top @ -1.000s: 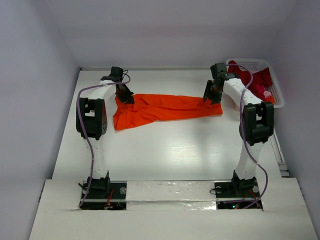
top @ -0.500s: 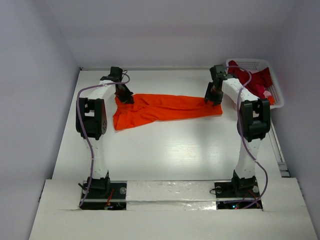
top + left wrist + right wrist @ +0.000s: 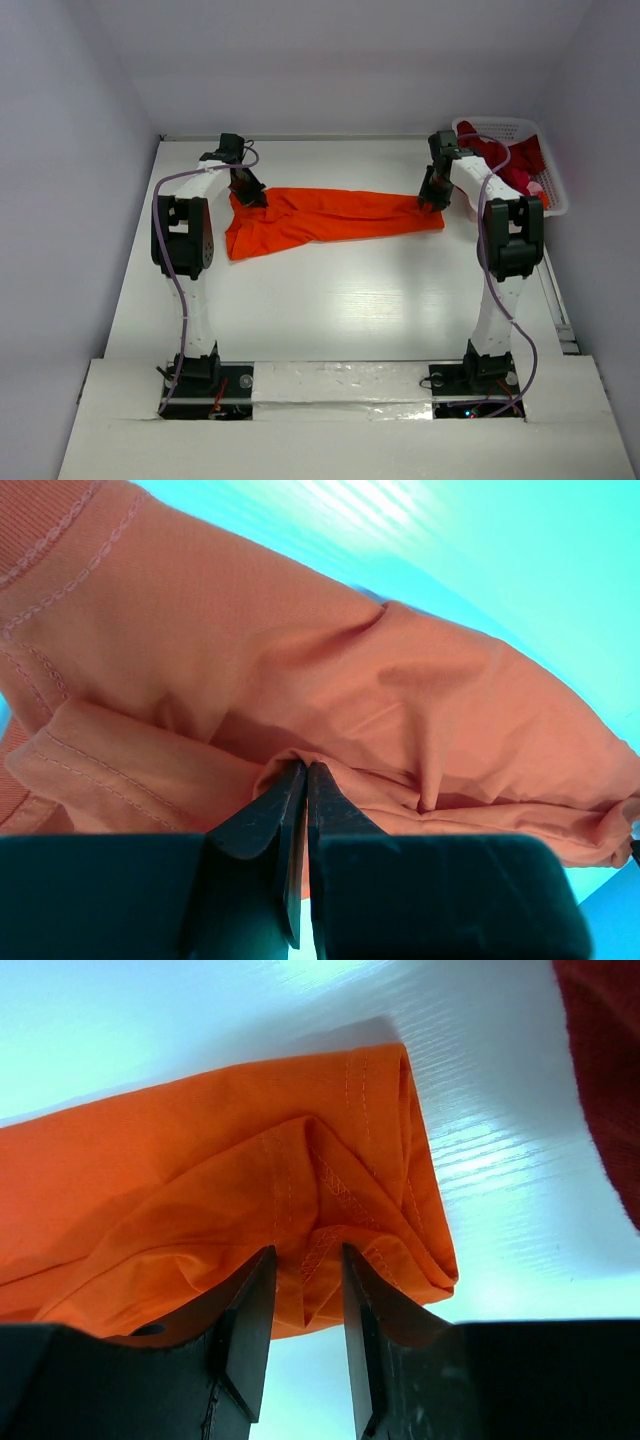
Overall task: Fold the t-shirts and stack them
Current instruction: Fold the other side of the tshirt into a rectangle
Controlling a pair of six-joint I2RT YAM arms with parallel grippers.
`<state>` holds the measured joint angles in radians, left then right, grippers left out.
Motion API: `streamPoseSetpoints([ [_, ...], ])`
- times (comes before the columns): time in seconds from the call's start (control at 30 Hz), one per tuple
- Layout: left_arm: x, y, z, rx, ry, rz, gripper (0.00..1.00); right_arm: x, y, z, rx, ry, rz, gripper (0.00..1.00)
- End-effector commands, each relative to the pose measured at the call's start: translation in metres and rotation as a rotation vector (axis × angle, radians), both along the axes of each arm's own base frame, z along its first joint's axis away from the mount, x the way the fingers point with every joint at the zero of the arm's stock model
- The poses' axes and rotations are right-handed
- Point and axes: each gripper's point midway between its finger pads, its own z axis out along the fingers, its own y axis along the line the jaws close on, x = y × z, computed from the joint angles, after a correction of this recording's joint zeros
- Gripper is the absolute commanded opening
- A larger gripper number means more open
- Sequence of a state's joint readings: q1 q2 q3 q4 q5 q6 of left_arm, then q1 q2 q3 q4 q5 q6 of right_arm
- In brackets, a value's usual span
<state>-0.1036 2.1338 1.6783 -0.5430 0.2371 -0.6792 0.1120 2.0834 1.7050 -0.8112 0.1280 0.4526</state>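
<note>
A bright orange-red t-shirt [image 3: 330,215] lies stretched out in a long band across the far half of the table. My left gripper [image 3: 250,196] is at the band's left end, shut on a pinched fold of the cloth [image 3: 300,660], with its tips [image 3: 305,767] pressed together. At the right end, my right gripper [image 3: 431,200] is down on the hem corner [image 3: 200,1180]. Its jaws [image 3: 307,1252] stand apart, and a stitched fold of the hem hangs in the gap between them. Dark crimson t-shirts [image 3: 512,165] with a bit of pink lie heaped in the basket.
A white lattice basket [image 3: 500,124] stands at the back right corner, just right of my right arm. A dark red cloth [image 3: 610,1060] shows at the right edge of the right wrist view. White walls enclose the table on three sides.
My right gripper has shifted a little to the right, onto the shirt's right end, and its jaws have narrowed around the hem. The left gripper and its hold are unchanged.
</note>
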Motion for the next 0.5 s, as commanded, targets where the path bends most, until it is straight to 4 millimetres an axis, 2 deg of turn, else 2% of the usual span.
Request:
streamPoseSetpoints([
  [0.0, 0.004, 0.002, 0.016, -0.011, -0.035, 0.007, 0.0, 0.008, -0.001, 0.01, 0.003, -0.032, -0.012, 0.38],
  [0.47, 0.004, 0.005, 0.014, -0.015, -0.032, 0.014, 0.0, 0.01, 0.011, 0.005, 0.064, -0.033, 0.014, 0.39],
])
